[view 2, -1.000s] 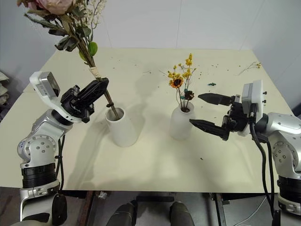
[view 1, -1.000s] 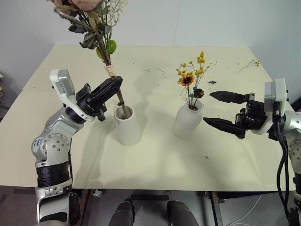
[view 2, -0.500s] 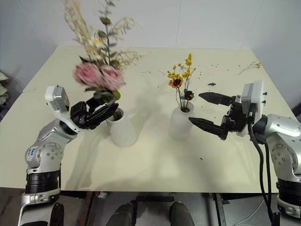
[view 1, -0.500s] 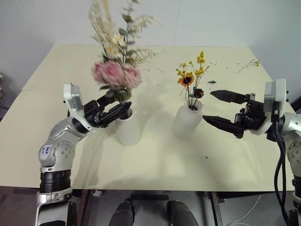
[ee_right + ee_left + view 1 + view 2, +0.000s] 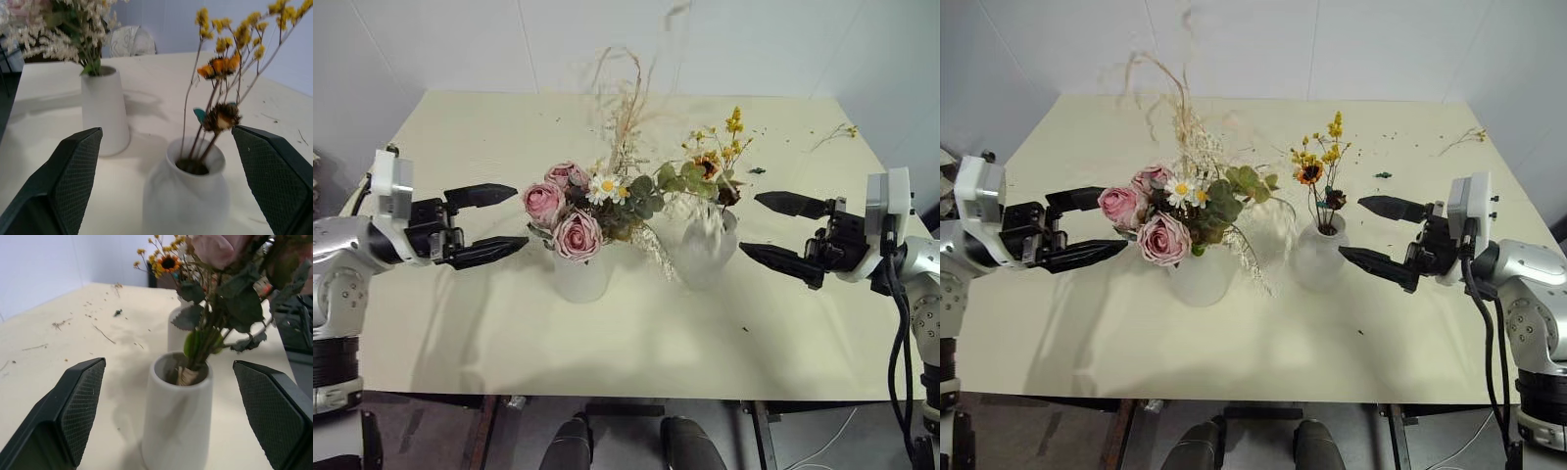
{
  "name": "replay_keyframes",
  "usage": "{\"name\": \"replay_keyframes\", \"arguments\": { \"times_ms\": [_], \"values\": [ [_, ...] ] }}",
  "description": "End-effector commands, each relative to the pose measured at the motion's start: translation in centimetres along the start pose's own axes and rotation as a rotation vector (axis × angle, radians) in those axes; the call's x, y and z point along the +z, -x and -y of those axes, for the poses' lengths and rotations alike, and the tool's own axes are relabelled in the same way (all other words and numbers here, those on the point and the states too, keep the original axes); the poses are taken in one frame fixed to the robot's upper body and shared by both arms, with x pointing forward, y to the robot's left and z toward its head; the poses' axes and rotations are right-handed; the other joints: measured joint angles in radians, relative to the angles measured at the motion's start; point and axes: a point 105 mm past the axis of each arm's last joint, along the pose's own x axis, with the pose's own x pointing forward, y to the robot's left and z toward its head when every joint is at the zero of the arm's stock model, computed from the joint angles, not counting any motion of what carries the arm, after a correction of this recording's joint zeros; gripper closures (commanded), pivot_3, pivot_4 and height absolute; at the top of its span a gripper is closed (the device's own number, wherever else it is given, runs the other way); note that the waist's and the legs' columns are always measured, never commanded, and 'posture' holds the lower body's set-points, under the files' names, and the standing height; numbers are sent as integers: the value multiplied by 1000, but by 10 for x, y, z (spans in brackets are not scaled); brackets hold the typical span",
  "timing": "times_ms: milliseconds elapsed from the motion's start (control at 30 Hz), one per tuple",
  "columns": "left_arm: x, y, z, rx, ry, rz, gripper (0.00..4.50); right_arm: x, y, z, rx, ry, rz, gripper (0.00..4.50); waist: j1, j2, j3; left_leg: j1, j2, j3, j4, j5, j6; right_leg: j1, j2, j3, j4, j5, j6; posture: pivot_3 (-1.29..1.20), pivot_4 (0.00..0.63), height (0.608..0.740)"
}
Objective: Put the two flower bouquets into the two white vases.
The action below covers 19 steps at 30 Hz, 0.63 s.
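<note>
Rose bouquet dropped into vase; left end effector withdrew, open.

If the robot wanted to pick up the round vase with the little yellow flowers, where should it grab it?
Probably around the narrow neck of the round vase, just under the rim. The belly below bulges wide and looks harder to span. The right gripper is open beside it, so coming in level from that side seems easiest, keeping below the thin yellow flower stems so they aren't crushed.
</note>
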Motion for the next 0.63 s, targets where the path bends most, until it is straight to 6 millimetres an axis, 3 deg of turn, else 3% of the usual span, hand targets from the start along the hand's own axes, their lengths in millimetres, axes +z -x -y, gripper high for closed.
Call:
{"name": "replay_keyframes", "arguments": {
  "times_ms": [33,167,333,500,633],
  "values": [
    [9,10,4,-44,-9,-34,43,11,12,0,21,73,-31,0,0,0,0,0,0,0,0,0,0,0,0,0,0,0,0,0,150,740],
    [3,16,-1,-43,-33,-45,43,7,27,1,26,110,-112,0,0,0,0,0,0,0,-2,0,0,0,0,0,-1,0,0,0,150,740],
    [-7,15,-8,-53,-33,-24,43,18,44,-4,-15,126,-128,0,2,0,0,0,0,0,-1,0,0,0,0,0,0,0,0,0,150,740],
    [-17,13,-3,-68,-2,-21,43,15,46,-17,-9,116,-131,0,-2,0,0,0,1,0,-1,0,1,0,0,0,0,0,0,0,150,740],
    [-17,16,-5,-59,-5,-30,43,16,45,-11,-9,140,-128,0,-7,0,0,1,1,1,1,0,1,0,0,0,2,0,0,0,150,740]
  ]
}}
